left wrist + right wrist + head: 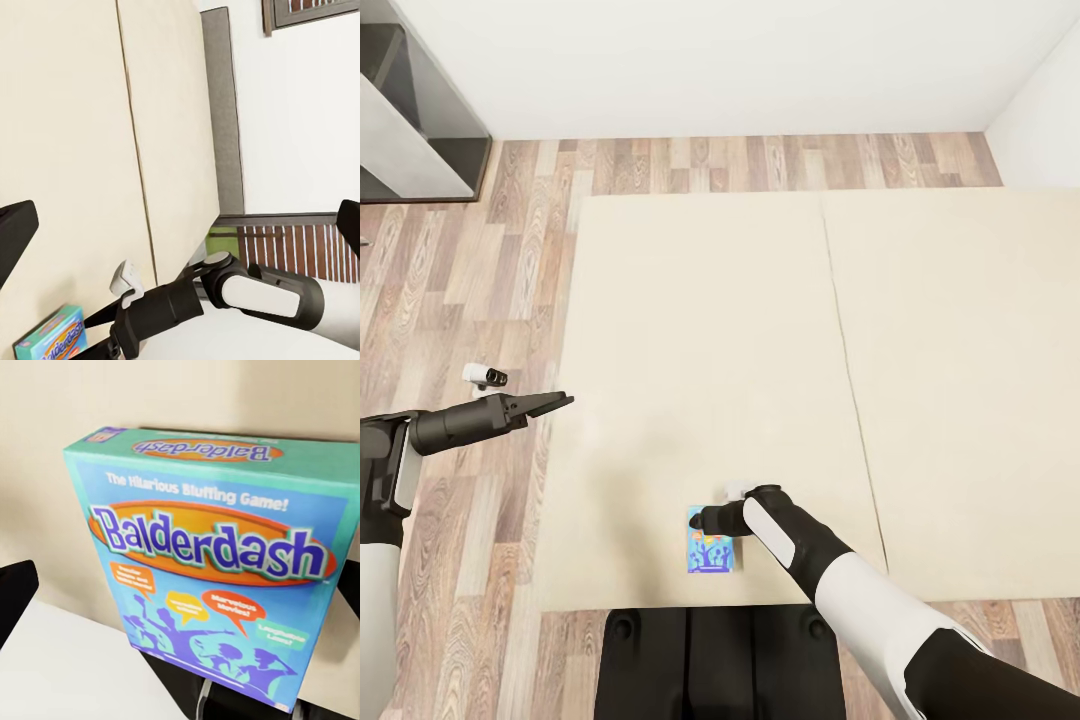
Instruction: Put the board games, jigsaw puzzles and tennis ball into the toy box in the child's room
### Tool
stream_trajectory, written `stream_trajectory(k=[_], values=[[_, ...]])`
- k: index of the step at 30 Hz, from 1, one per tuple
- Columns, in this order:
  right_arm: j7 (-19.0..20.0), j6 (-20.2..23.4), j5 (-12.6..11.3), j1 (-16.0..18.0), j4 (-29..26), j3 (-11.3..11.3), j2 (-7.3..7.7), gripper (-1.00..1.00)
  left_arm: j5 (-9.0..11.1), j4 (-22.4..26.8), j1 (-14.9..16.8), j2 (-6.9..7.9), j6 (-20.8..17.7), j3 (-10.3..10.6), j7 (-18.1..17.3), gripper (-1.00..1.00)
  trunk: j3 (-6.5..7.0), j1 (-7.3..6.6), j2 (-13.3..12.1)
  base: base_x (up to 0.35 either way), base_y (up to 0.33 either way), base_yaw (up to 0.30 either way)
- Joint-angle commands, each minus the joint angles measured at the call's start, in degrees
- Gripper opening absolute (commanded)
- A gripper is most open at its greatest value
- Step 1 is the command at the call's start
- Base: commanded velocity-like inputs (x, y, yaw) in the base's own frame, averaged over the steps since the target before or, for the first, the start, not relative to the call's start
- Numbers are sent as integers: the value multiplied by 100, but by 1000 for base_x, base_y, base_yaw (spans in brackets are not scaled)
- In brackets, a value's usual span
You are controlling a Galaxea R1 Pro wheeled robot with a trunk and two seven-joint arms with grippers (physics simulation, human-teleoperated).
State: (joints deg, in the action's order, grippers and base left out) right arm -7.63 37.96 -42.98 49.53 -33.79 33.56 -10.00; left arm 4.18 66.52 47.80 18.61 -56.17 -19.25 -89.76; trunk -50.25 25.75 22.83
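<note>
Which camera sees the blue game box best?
The right wrist view: the board game fills it, its Balderdash title readable. The head view shows it small on the bed beside the right gripper. The left wrist view catches just a corner.

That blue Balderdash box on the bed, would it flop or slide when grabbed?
The Balderdash box looks straight-edged and boxy, so probably stiff. Its glossy printed cover may slip. Lying flat on the bed, it seems unlikely to roll or tip.
</note>
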Motion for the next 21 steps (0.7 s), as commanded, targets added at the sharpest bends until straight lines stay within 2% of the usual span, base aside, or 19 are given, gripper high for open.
stream_trajectory(k=[1, 21], values=[[-55, 10, -61, 4, -4, 18, 0, 100, -5, 1, 1, 2, -61, 0, -24, 100, -6, 3, 9, 0, 45, 0], [-54, 10, -61, 4, -4, 17, 0, 100, -5, 1, 1, 2, -61, 0, -24, 100, -6, 3, 9, 0, 58, 0]])
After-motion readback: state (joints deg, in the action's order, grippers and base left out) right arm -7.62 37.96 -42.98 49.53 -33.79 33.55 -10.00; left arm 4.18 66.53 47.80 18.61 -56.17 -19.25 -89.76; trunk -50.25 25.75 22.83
